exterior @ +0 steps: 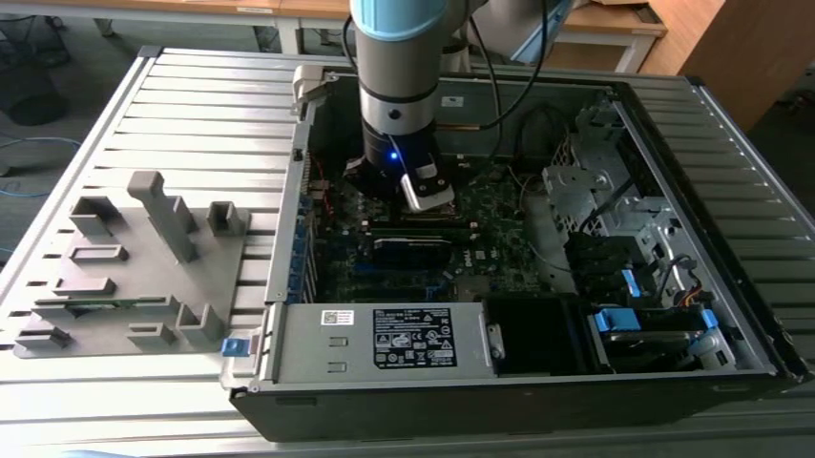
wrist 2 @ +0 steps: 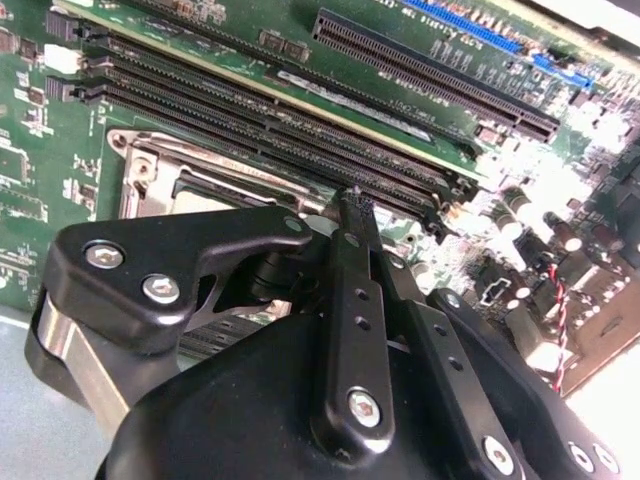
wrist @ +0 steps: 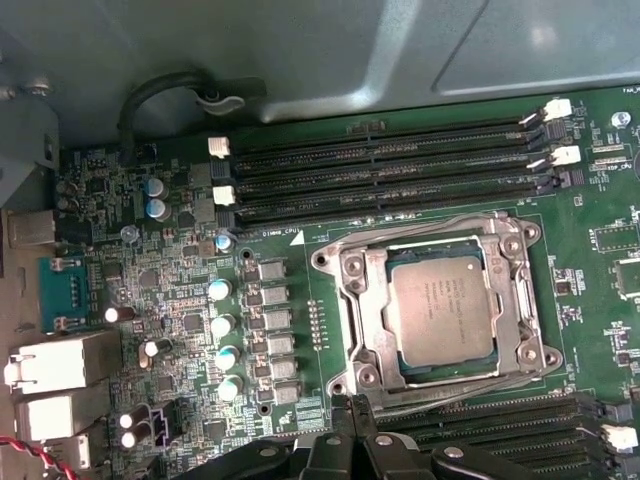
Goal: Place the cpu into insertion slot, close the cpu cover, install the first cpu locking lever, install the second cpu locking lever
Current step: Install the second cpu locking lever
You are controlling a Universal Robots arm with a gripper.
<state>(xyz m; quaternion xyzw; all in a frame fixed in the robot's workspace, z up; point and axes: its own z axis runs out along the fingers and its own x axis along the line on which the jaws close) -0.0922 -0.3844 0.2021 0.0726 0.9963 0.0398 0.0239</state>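
1. The gripper (wrist 2: 352,200) hangs low over the motherboard (wrist: 180,290), fingers pinched together with nothing between them.
2. Just beside its tip lies the insertion slot (wrist: 345,330), and the cpu (wrist: 442,315) sits flat inside it.
3. The cpu cover (wrist: 365,300) lies closed, framing the chip.
4. Long memory slots (wrist: 380,165) run alongside, inside the computer case (exterior: 510,382).

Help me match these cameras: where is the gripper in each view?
Exterior view: gripper under the arm, above the motherboard.
Second wrist view: black, in front of the long memory slots.
First wrist view: black, near the cpu.
Shared landmark: those memory slots, in both wrist views.
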